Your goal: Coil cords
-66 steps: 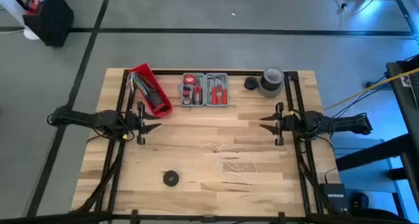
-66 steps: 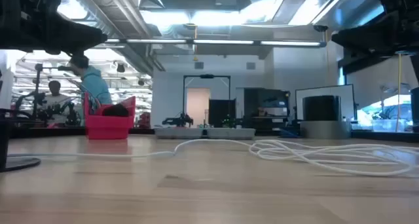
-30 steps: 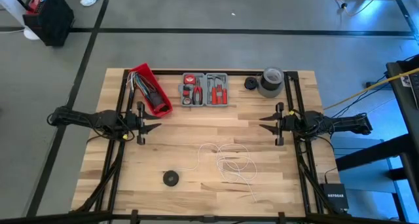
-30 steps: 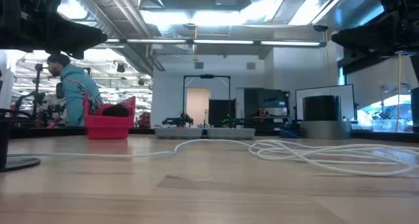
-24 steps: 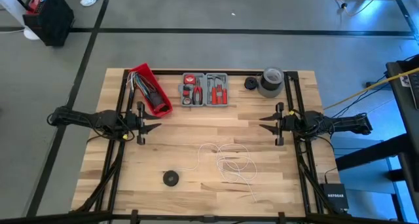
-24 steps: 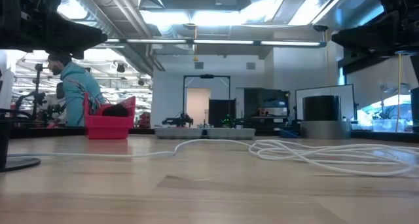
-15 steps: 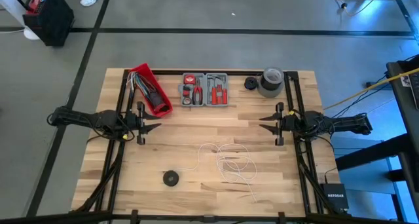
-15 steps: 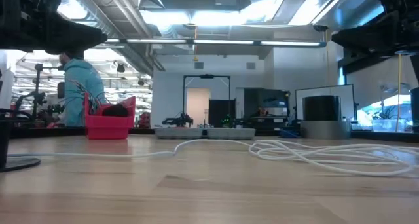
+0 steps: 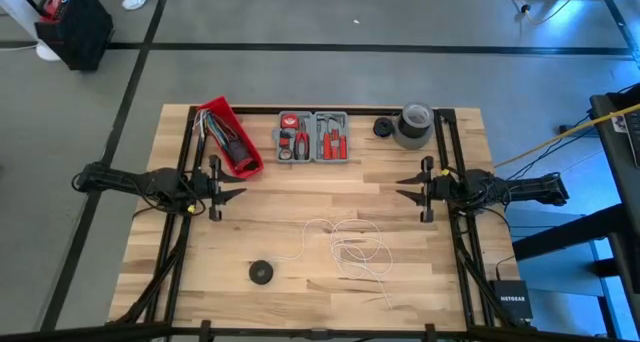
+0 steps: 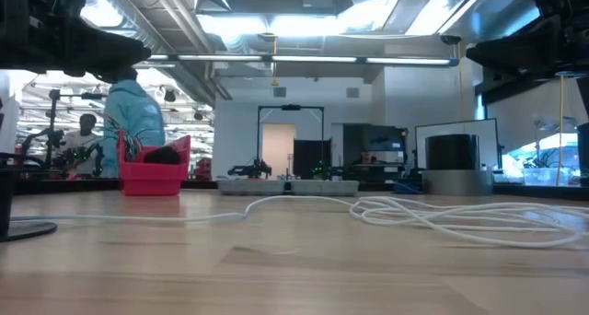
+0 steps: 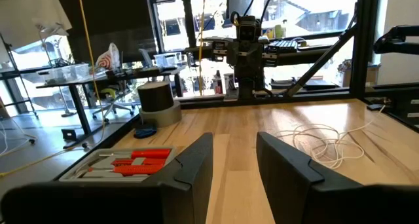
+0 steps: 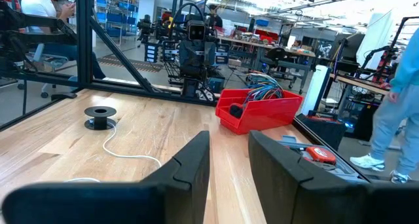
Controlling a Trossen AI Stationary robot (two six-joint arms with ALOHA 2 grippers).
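The white cord [image 9: 355, 247] lies in a loose tangle on the table right of centre, one end trailing toward the near edge. It also shows in the low view [image 10: 442, 214] and the left wrist view [image 11: 321, 137]. A small black round coil or spool [image 9: 261, 272] rests flat near the front left; it also shows in the right wrist view [image 12: 99, 116]. My left gripper [image 9: 232, 193] hovers open at the table's left side, pointing right. My right gripper [image 9: 405, 190] hovers open at the right side, pointing left. Both are above the table and away from the cords.
A red bin of coloured wires [image 9: 230, 137], a grey tool tray [image 9: 313, 137], a grey roll of tape [image 9: 415, 125] and a small black disc [image 9: 382, 127] stand along the far edge. Dark frame rails [image 9: 455, 232] run along both sides. People move in the room behind.
Both arms and the cords have kept still. In the low view a person in a teal top has walked to the right behind the red bin.
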